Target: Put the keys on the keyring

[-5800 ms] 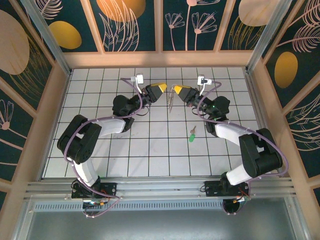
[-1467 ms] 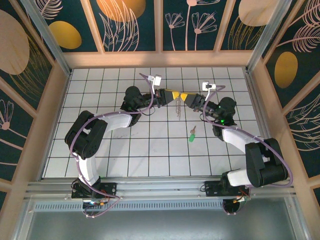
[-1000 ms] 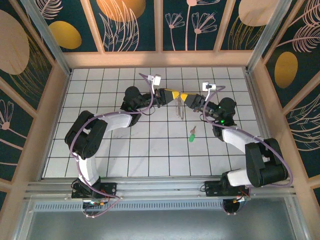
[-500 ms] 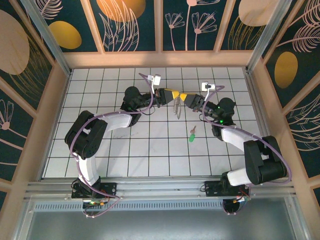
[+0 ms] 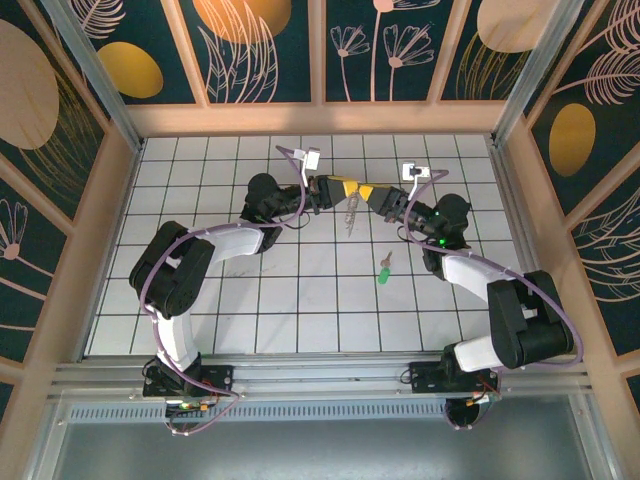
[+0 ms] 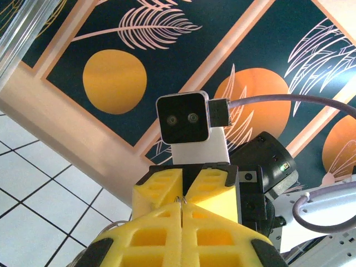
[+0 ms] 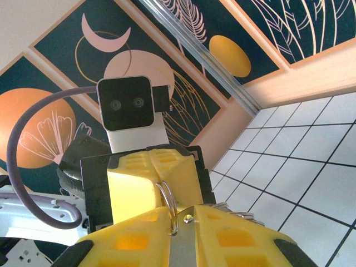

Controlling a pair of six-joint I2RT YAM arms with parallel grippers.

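While the thin pale grey keyring point(image 7: 168, 206) is pinched aloft by left hand point(image 5: 339, 187) alone, tiny silver keys point(image 5: 350, 213) dangling, threading seems underway; next the green-headed metal key point(image 5: 383, 272) must be fetched from the tiled surface point(image 5: 300, 290).

A table point(image 5: 190, 190) faced with white square tiles and dark grid lines is seen across the middle of the top view, bordered by a pale wooden frame point(image 5: 320, 118). One key with a green head point(image 5: 383, 272) is laid flat on it, right of centre, its short metal blade pointed toward the top of the frame.
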